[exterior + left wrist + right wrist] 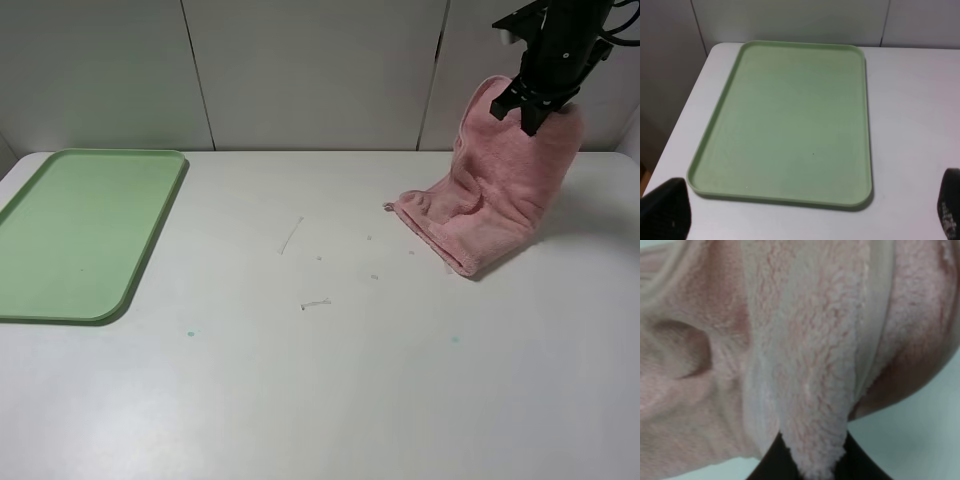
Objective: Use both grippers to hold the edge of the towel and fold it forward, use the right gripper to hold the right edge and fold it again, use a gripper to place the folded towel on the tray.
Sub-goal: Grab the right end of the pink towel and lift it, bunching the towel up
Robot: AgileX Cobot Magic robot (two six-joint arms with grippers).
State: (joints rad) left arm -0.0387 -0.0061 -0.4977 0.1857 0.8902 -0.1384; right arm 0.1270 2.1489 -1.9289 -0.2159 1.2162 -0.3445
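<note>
Our right gripper (533, 105) clamps the towel (490, 210) near the table's (300, 390) back right corner (lower end resting on it). We should lift it clear before crossing to the tray (80, 235) at the left edge. The left gripper's (807, 210) jaws stand apart.

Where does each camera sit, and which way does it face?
Exterior high: above the front of the table, looking down toward the back wall; right gripper holds the towel up.
Left wrist: on the left arm, facing the tray; left gripper open, tips showing.
Right wrist: on the right arm, against the towel; black fingers pinch it.
Shared: exterior and left wrist, the tray; exterior and right wrist, the towel.
</note>
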